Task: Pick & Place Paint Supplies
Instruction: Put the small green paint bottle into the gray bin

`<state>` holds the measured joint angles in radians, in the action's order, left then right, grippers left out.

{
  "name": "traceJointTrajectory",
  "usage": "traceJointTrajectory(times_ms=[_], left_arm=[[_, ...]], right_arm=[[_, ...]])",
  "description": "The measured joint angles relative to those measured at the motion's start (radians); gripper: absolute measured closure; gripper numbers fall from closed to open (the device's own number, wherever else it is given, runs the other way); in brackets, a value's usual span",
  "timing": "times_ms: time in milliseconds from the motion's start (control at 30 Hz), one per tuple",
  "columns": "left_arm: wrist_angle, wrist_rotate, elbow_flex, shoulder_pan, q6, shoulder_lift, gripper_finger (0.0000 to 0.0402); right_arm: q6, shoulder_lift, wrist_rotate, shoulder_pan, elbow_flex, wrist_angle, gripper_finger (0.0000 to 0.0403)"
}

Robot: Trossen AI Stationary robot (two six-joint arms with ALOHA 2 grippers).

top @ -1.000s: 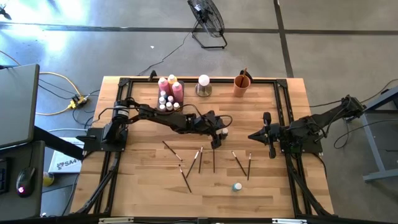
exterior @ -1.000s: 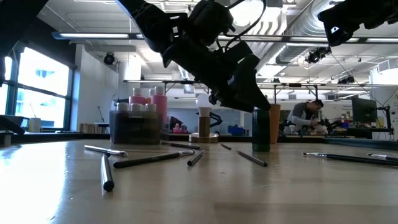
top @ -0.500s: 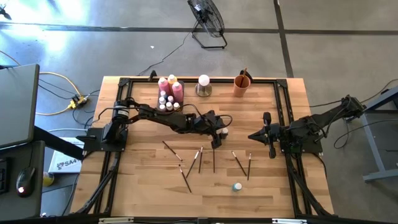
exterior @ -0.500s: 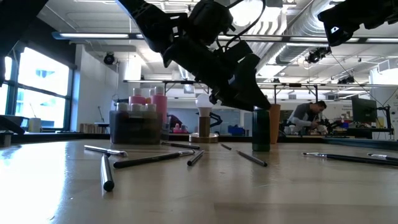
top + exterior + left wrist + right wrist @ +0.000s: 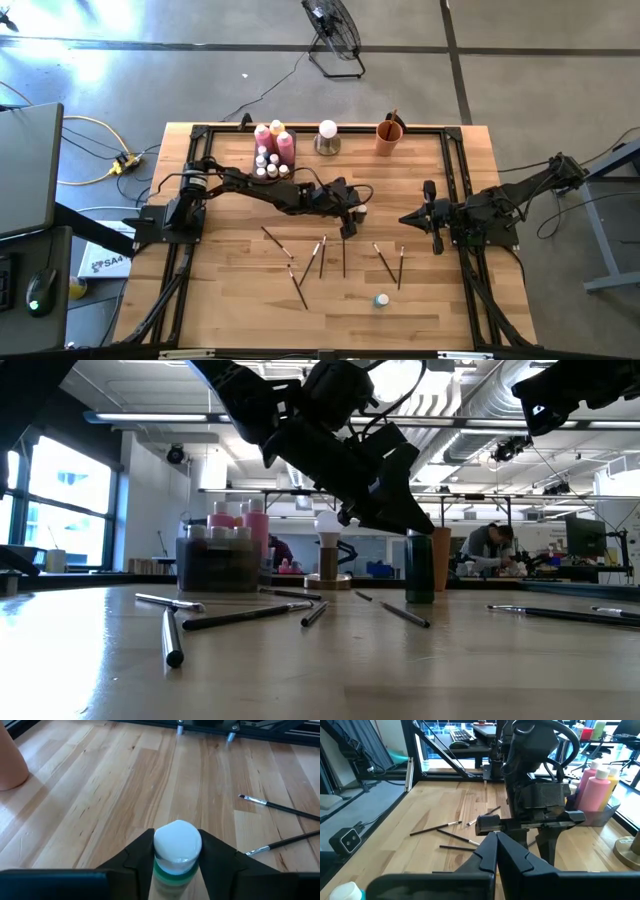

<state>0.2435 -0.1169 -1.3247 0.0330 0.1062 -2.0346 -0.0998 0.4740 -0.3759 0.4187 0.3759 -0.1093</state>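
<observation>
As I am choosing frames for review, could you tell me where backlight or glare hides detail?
Low view: bright windows and ceiling lights leave the left end effector a dark silhouette. High view: glare on the floor. Left wrist view: evenly lit, white-capped bottle clear.

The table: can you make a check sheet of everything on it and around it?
Surface: wooden table with a black frame.
Job's things: pink and yellow paint bottles with tiny ones in a tray at the back; brushes scattered in the middle; one small bottle alone near the front; a white-capped bottle between the left claw's fingers.
Clutter: white ball on a metal base; orange cup.
Grippers: left claw closed around the white-capped bottle; right claw shut, empty, waiting at the right.
Cables: yellow cable on the floor.
Surroundings: fan on the floor; a person beyond the table.
</observation>
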Motion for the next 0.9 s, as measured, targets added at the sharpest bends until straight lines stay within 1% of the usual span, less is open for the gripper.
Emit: traceJointTrajectory(times_ms=[133,667,800,900], left_arm=[[-0.003,0.000,0.000,0.000,0.000,0.000,0.0277],[-0.003,0.000,-0.001,0.000,-0.008,0.001,0.0278],[-0.019,0.000,-0.029,0.000,-0.038,0.005,0.0278],[-0.029,0.000,-0.054,0.000,-0.070,0.031,0.0278]], right_arm=[[0.000,0.000,0.000,0.000,0.000,0.000,0.0401],[0.000,0.000,0.000,0.000,0.000,-0.001,0.0401],[0.000,0.000,0.000,0.000,0.000,-0.007,0.0401],[0.000,0.000,0.000,0.000,0.000,-0.007,0.0401]])
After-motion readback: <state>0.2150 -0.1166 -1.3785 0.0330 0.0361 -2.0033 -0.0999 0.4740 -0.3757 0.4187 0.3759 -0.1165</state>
